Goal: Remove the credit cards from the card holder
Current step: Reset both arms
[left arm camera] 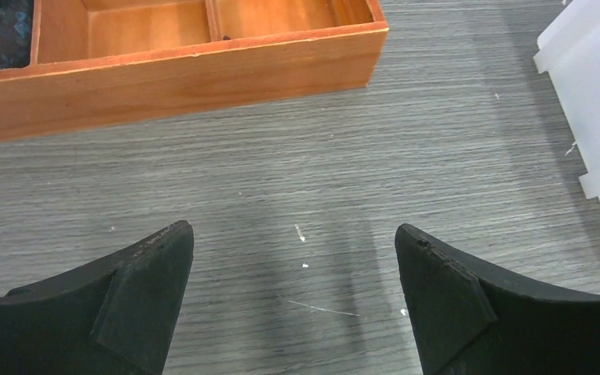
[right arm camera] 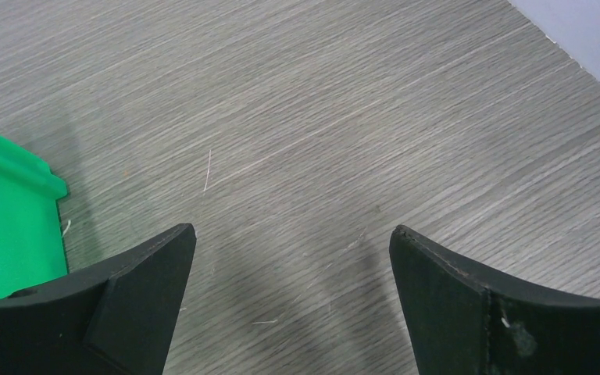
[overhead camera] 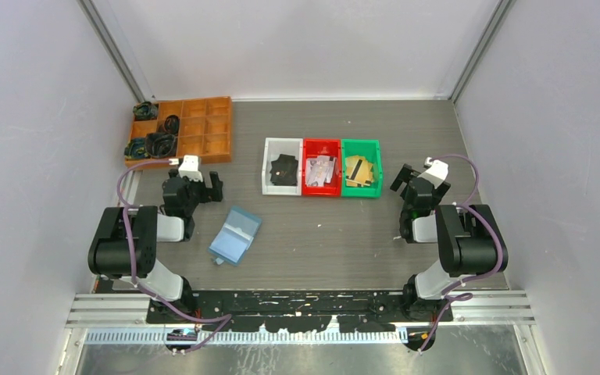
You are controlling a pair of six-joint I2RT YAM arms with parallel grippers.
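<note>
1. Left pincer (left arm camera: 293,242): the jaws are spread wide with nothing between them, just bare table (left arm camera: 437,156) underneath. It's aimed at the far side, toward the wooden tray (left arm camera: 172,78), and a corner of the white bin (left arm camera: 594,101) peeks in on the right.
2. Right pincer (right arm camera: 293,238): same deal, gaping and empty over bare table, with the green bin (right arm camera: 8,226) just to its left.
3. The card holder (overhead camera: 235,234) lies flat on the table left of centre, a bit nearer and to the right of the left pincer. It's close but not touching, and it's well apart from the right pincer. I can tell from above that it's open.
4. I can see gold credit cards piled in the green bin, so they're not all inside the holder, but my guess is the job hasn't started. The red bin (overhead camera: 322,143) sits between the other two at the far side and looks irrelevant here.
5. What could go wrong, imo:
   - The holder is thin and flat, so fingers coming straight down could push it along the table instead of getting under an edge.
   - If only one arm works it, pulling a card probably drags the whole holder along. The other pincer likely needs to pin it down.
   - Pinching too deep could clamp the pocket and card together, so nothing slides out.
   - The cards look like they'd be slippery, so a shallow grip may just slip off.
</note>
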